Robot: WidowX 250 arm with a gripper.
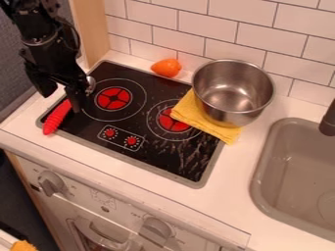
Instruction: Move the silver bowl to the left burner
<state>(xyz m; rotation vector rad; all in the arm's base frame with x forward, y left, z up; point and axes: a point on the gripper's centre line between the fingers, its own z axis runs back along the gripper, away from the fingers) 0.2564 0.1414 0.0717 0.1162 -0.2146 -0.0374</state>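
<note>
The silver bowl (234,90) sits at the back right of the black stove top, tilted a little, partly over a folded yellow cloth (196,120). That cloth overlaps the right burner (171,122). The left burner (114,98) shows its red centre, with nothing on it. My gripper (61,94) hangs over the stove's left edge, left of the left burner and well away from the bowl. Its two fingers are spread apart and it stands open.
A utensil with a red handle (58,116) and a silver head lies by the gripper at the stove's left edge. An orange object (166,67) rests behind the stove near the tiled wall. To the right are a grey sink (265,169) and a dark faucet (328,120).
</note>
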